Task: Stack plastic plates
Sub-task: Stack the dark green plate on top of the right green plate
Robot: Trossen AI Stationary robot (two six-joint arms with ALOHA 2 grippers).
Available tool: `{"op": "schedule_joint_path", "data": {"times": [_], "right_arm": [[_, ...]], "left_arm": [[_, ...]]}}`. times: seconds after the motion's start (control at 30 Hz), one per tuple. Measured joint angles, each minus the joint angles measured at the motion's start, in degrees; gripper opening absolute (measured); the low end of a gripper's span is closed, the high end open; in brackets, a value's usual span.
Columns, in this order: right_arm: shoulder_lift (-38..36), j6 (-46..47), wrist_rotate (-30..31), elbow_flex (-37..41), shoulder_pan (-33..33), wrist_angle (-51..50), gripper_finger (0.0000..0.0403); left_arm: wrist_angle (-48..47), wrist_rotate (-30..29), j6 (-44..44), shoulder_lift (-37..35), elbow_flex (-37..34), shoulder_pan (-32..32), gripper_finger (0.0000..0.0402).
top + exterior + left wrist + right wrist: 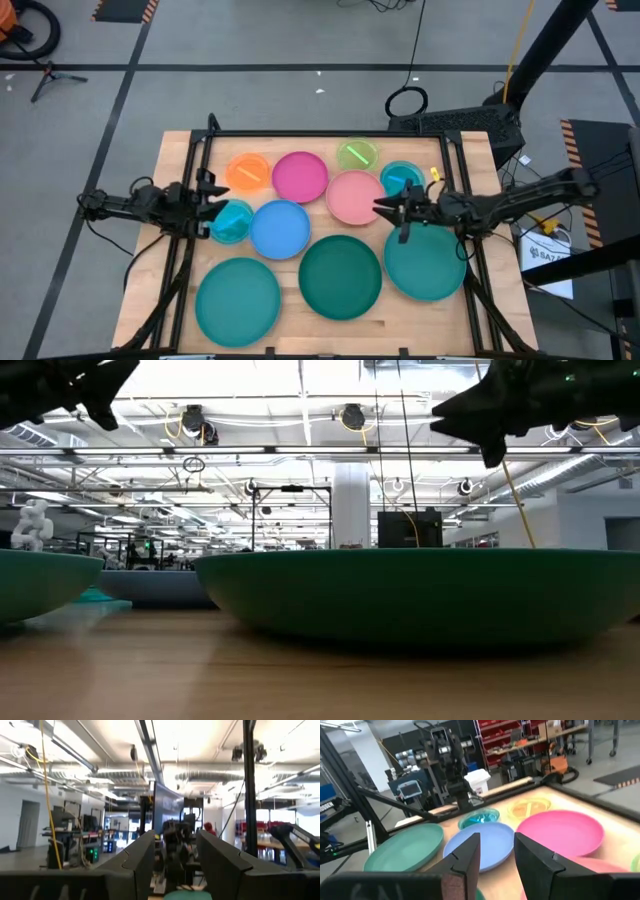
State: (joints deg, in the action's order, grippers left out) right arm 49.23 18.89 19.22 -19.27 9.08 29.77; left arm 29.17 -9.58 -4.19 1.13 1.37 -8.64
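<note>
Several plastic plates lie flat and apart on the wooden table (180, 150). At the back are orange (247, 172), magenta (300, 176), lime (357, 154) and a small light blue one (402, 178). In the middle are pink (355, 197), blue (281, 228) and another small light blue one (232, 221). In front lie two large teal plates (238, 296) (425, 262) and a dark green one (340, 277). My left gripper (218, 200) hangs open above the table's left side, tipped upward. My right gripper (383, 207) hangs open and level above the pink plate's right edge. Both are empty.
A dark metal frame (330, 134) runs along the table's far edge and down both sides. The arms' bases stand at the left and right edges. Bare wood shows in the far left corner and in the near corners.
</note>
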Motion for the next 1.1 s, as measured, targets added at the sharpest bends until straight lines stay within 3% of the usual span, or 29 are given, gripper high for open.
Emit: {"op": "schedule_joint_path", "data": {"times": [0.2,0.33,0.7,1.0,1.1], "right_arm": [[6.85,1.89,-2.97,-0.12,0.03,6.49,0.0114],[10.74,1.01,-4.55,-4.30,0.04,5.95,0.0114],[23.92,-4.37,-4.61,-24.35,1.76,-21.51,0.0114],[30.62,-20.60,-7.53,-26.16,5.26,-22.46,0.0114],[32.23,-19.95,-7.22,-27.57,6.29,-22.94,0.0114]], "left_arm": [[0.85,-0.03,2.34,0.00,0.02,0.00,0.0154],[0.53,-0.03,4.83,0.00,0.02,0.00,0.0154],[0.13,-0.13,7.30,0.00,0.07,0.00,0.0154],[0.94,-0.39,7.40,-0.02,0.11,0.00,0.0154],[1.31,-1.14,4.56,0.00,0.11,0.00,0.0154]]}}
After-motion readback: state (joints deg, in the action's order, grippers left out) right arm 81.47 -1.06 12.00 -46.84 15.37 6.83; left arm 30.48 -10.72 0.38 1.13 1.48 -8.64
